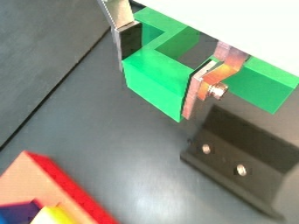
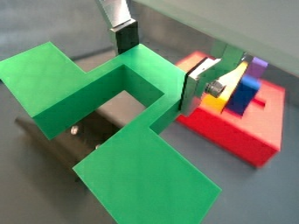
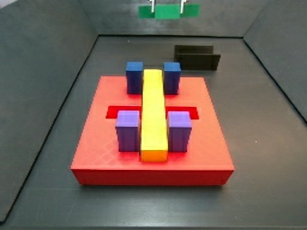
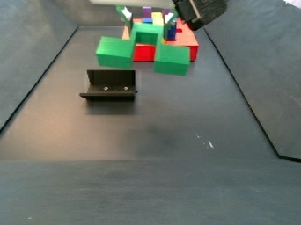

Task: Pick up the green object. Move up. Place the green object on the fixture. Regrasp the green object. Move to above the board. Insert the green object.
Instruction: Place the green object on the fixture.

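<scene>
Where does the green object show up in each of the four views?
Wrist view: green object fills the centre, its middle part between the gripper fingers.
Wrist view: it spans most of the picture.
Side view: a sliver at the top edge.
Side view: upper centre, lifted off the floor.
Shared landmark: the fixture.
</scene>
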Motion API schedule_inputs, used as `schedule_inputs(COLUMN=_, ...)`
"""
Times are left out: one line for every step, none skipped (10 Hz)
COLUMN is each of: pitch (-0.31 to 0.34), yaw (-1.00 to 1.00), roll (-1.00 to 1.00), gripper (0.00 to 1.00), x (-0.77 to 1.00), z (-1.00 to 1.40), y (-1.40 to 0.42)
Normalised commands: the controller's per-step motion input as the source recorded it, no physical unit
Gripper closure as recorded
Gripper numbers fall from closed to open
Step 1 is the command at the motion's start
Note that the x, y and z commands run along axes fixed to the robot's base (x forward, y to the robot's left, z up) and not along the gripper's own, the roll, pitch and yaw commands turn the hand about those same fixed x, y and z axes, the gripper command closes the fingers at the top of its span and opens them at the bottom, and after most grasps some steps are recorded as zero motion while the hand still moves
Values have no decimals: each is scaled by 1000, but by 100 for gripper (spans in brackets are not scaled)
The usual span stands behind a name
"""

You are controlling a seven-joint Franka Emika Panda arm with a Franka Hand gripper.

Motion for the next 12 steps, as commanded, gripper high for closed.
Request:
schedule_inputs(pitch=-140, yaw=-123, roll=-1000, gripper=100, x=309, z=137, y=20)
schedule_inputs(pitch=-137, yaw=-100, roll=-1000, gripper=100, x=323, z=131, y=34)
schedule_inputs(pitch=-26, yaw=0, roll=-1000, gripper=100, x=391, z=0, y=131)
schedule_inputs(pitch=17, yaw=0, roll=-1000, gripper=100, x=509, z=-9, y=137)
schedule_inputs(pitch=97, yaw=14, roll=-1000, gripper=100, x=549, z=-54, y=123)
schedule_inputs(pitch=111, yaw=54, roll=-1000, gripper=100, x=509, z=-51, y=103)
schedule_inputs(pitch=109, yaw=71, roll=-1000, gripper=100, x=497, z=-60, y=83)
schedule_inputs(pitch=120, yaw=114, roll=-954, gripper=100, x=480, z=-120, y=49)
schedule_inputs(pitch=134, yaw=134, roll=-606, gripper=100, x=349, z=-114, y=0)
schedule_inputs(pitch=40, yaw=46, roll=-300, gripper=100, x=180, z=-226, y=-166)
schedule_inputs(pitch=0, yaw=0, roll=-191, gripper=100, x=169, z=-251, y=-209)
schedule_inputs(pitch=0, yaw=-46, roll=-143, gripper=100, x=389, z=-251, y=-123)
